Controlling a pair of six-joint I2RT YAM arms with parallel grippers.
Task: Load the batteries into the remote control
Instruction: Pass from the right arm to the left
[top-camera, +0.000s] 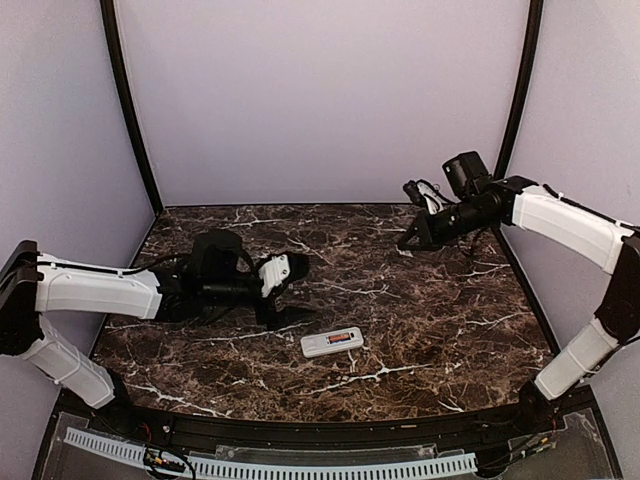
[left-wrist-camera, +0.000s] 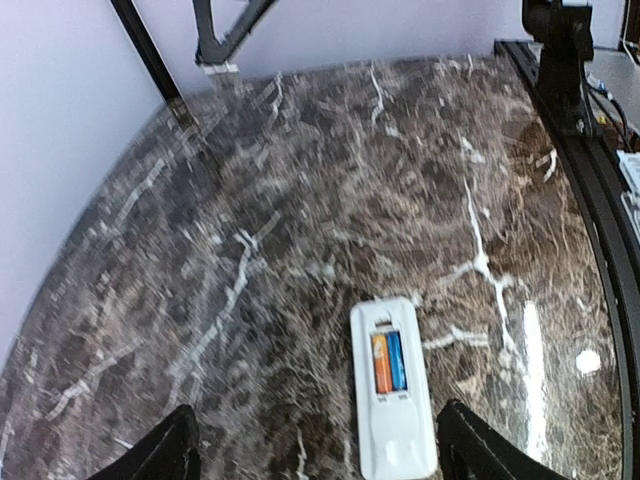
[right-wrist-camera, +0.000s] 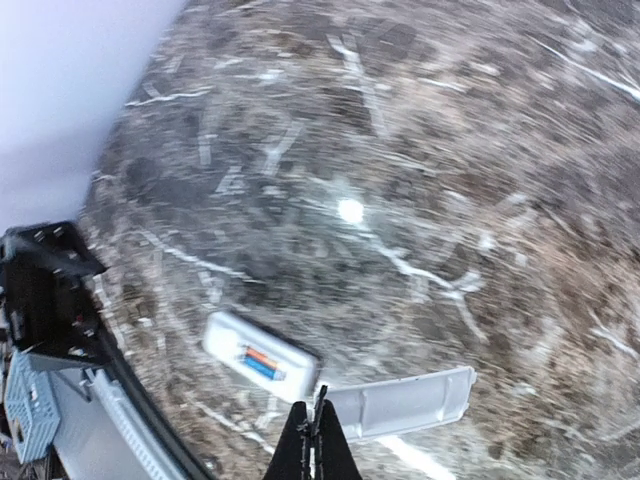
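On marble table (top-camera: 450, 330), remote control (top-camera: 332, 343) bay-up — orange and blue batteries (left-wrist-camera: 389, 362) seated. Left gripper (left-wrist-camera: 318, 440) near remote, fingers spread; right gripper (right-wrist-camera: 316, 430), well beyond remote — pinches cover plate (right-wrist-camera: 405, 403).

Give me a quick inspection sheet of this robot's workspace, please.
Surface: dark marble-patterned table, glare spots, no spills seen.
Job's things: remote control lies back up, bay open; orange battery and blue battery sit side by side in it.
Clutter: nothing seen.
Grippers: left gripper open, near the remote control; right gripper shut on the cover plate, at the far right.
Cables: thin wires at the right wrist.
Surroundings: lilac walls, black frame posts.
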